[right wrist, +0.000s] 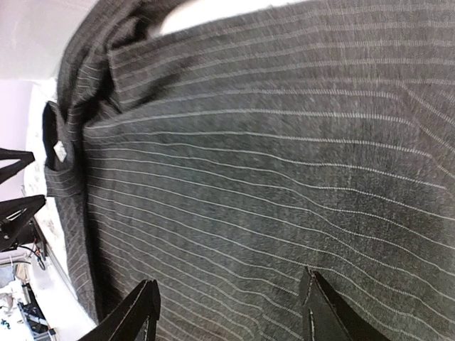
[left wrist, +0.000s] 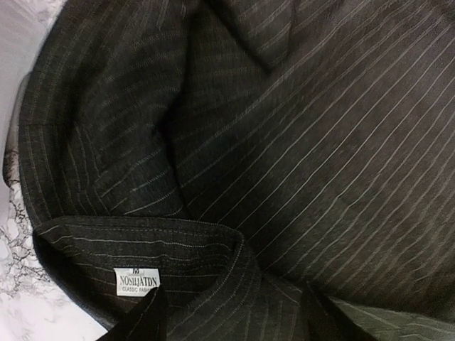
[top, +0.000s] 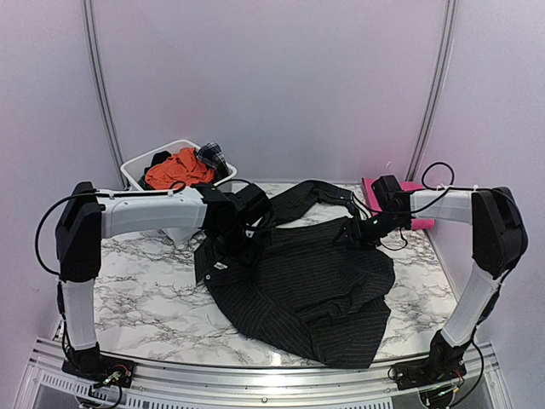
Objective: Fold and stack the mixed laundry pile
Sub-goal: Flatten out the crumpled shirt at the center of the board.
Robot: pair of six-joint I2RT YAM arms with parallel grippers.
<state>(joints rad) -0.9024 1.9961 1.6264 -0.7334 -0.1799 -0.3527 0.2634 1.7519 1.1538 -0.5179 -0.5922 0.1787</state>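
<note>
Black with thin pale stripes, the pinstriped shirt (top: 306, 290) lies spread and rumpled across the middle of the marble table (top: 145, 298), its lower edge reaching toward the near rim and one sleeve (top: 317, 192) trailing back and to the right. The left gripper (left wrist: 231, 323) is at the shirt's left upper edge, by the collar. In its wrist view its two dark fingers (left wrist: 146, 321) stand well apart over the fabric, with the collar band (left wrist: 142, 245) and a white sewn label (left wrist: 137, 281) just beside the left-hand finger. Whether the tips press into the cloth cannot be told. The right gripper (right wrist: 227, 312) is at the shirt's right upper edge, and its fingers (right wrist: 135, 320) are likewise spread wide with striped cloth filling the space between them; nothing is pinched in either one. The rest of the laundry is elsewhere. An orange garment (top: 174, 169) and a small dark plaid piece (top: 212, 155) sit heaped in the white tub (top: 136, 168) at the back left of the table, behind the left arm. The magenta-pink cloth (top: 412, 186) lies at the back right, partly hidden behind the right arm's wrist, just beside the shirt's sleeve end.
</note>
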